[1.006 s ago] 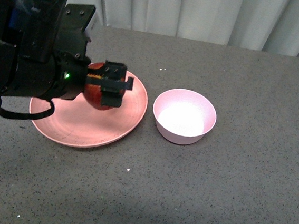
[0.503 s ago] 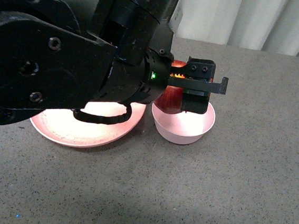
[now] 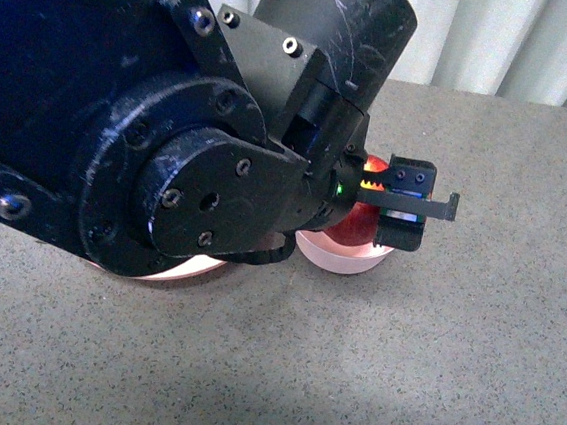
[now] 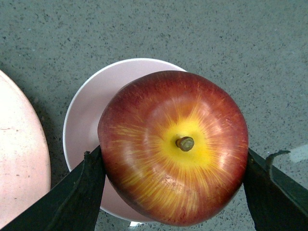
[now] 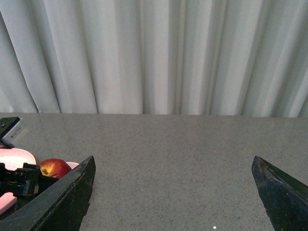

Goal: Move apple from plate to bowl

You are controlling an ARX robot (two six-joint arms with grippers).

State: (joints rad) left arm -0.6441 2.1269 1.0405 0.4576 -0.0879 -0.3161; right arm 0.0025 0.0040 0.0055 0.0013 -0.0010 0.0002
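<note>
My left gripper (image 3: 406, 206) is shut on the dark-red apple (image 3: 364, 221) and holds it right over the pale bowl (image 3: 343, 259). In the left wrist view the apple (image 4: 175, 144) sits stem-up between the two black fingers (image 4: 82, 192), with the bowl (image 4: 86, 113) beneath it and the pink plate's edge (image 4: 19, 159) to one side. In the front view only a lit sliver of the plate (image 3: 173, 268) shows under the arm. My right gripper (image 5: 173, 192) is open and empty over bare table, and its view shows the apple (image 5: 55, 167) far off.
The left arm's black body (image 3: 151, 129) fills the left half of the front view and hides most of the plate. A grey speckled tabletop (image 3: 469, 371) lies all around. White curtains (image 5: 154, 53) hang behind the table's far edge.
My left gripper has carried the apple rightward off the plate and now holds it over the bowl, lower than half a second ago. The arm now blocks much of the front view.
</note>
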